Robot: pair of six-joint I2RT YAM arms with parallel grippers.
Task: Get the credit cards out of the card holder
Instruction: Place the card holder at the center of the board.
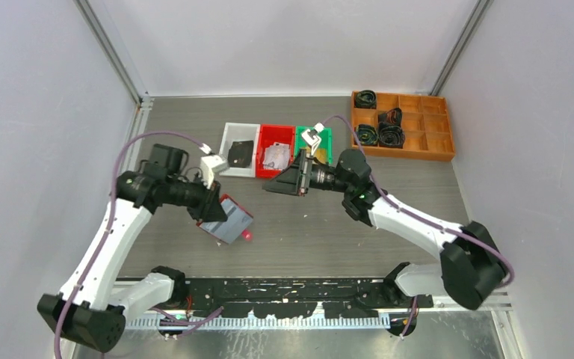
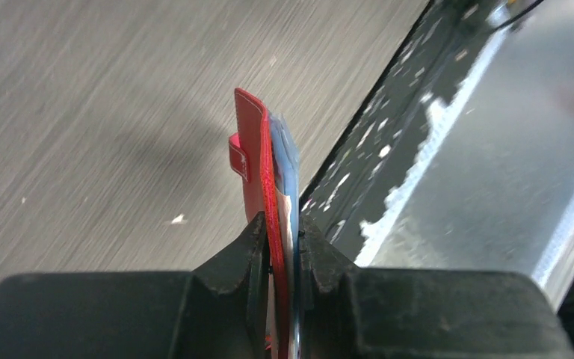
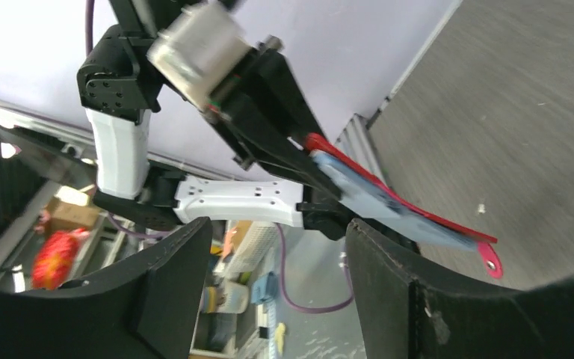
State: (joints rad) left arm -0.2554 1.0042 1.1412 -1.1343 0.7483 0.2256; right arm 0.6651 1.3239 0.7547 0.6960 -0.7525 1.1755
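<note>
My left gripper (image 1: 211, 211) is shut on the red card holder (image 1: 241, 215) and holds it above the table, left of centre. Pale blue card (image 1: 228, 226) sleeves lie against its inside. In the left wrist view the gripper (image 2: 278, 224) pinches the red card holder (image 2: 252, 161) edge-on, with the pale blue sleeves (image 2: 288, 161) beside it. My right gripper (image 1: 273, 185) is open and empty, a short way to the right of the holder. In the right wrist view the right gripper (image 3: 278, 232) faces the card holder (image 3: 426, 217), its sleeves (image 3: 374, 198) and its snap tab (image 3: 491, 262).
A white bin (image 1: 228, 138) holds a dark card (image 1: 241, 152). A red bin (image 1: 263, 138) holds a silvery card (image 1: 275, 155). A green bin (image 1: 325, 138) stands beside them. A wooden divided tray (image 1: 418, 153) with black cables sits back right. The base rail (image 1: 284, 288) runs along the near edge.
</note>
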